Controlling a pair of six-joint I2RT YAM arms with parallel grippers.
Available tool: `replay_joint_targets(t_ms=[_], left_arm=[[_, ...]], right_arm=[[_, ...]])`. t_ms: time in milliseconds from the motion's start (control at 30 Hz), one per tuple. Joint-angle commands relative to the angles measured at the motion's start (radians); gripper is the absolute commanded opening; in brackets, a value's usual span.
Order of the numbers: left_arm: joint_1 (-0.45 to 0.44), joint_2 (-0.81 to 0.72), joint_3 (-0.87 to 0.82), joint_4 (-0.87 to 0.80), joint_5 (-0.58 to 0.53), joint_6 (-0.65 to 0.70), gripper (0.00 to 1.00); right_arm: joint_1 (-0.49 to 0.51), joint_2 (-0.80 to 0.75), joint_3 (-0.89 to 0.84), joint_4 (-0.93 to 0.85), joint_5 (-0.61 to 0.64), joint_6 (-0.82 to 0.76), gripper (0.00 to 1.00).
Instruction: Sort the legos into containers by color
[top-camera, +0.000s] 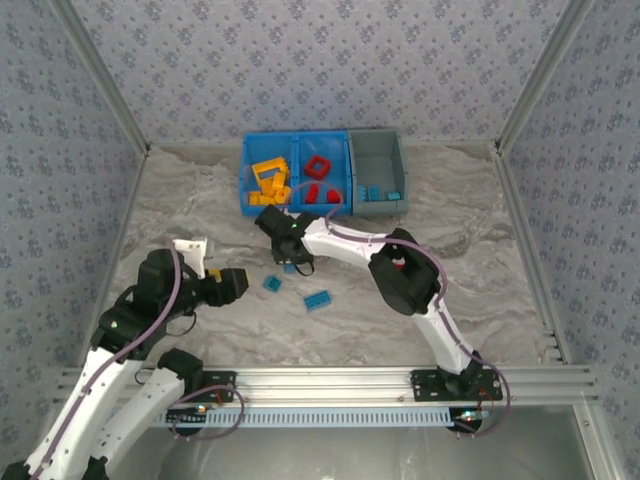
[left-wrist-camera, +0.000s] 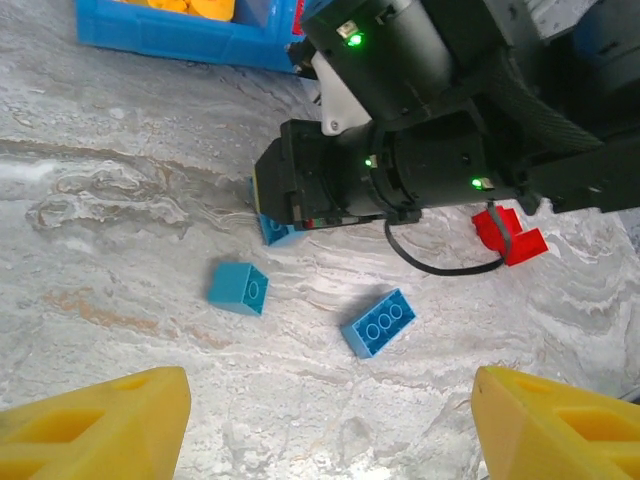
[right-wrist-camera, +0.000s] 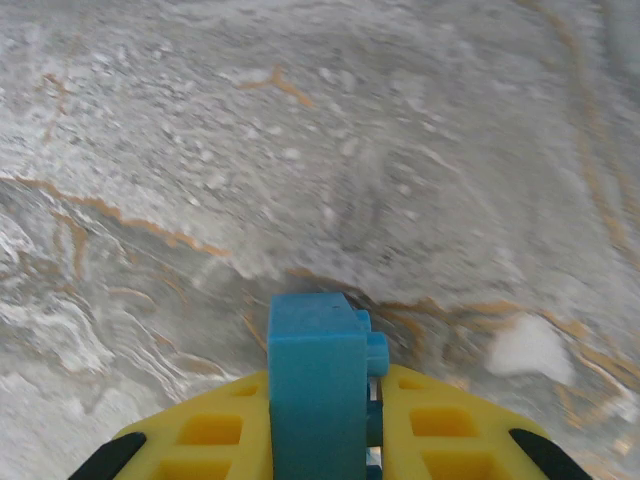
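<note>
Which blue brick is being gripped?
The blue brick clamped in the right gripper; the square one and the long one lie loose on the table.

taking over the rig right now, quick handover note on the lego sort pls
Left pincer: open, empty, above the table.
Right pincer: shut on a blue brick, low over the table.
Done: yellow bricks in the left blue bin, some red bricks in the middle blue bin, some blue pieces in the grey bin.
Left: held brick to grey, then the small blue brick, the long blue brick and the red bricks lying loose.
</note>
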Motion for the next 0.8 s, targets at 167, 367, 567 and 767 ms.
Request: replay_joint_targets(t_ms=[167,367,567,767], left_arm=[[-0.106,0.192,0.017,0.244,0.046,-0.045,0.74],[-0.336,0.438,0.102,0.448,-0.117,-0.046,0.72],[-0.426,0.633,0.197,0.591,-0.220,-0.035,0.71],[-0.455,0.734,0.233,0.668,-0.220,-0.023,0.71]], right_arm=[[-0.148,-0.377,-0.232,-0.026,0.176,-0.114,0.22],[-0.360,-0.404,-0.245,-0.027,0.193,-0.268,0.22],[-0.494,-0.194,-0.005,-0.085,0.216,-0.432,0.21],[-0.545,0.004,0.258,-0.145,0.257,-0.490,0.22]])
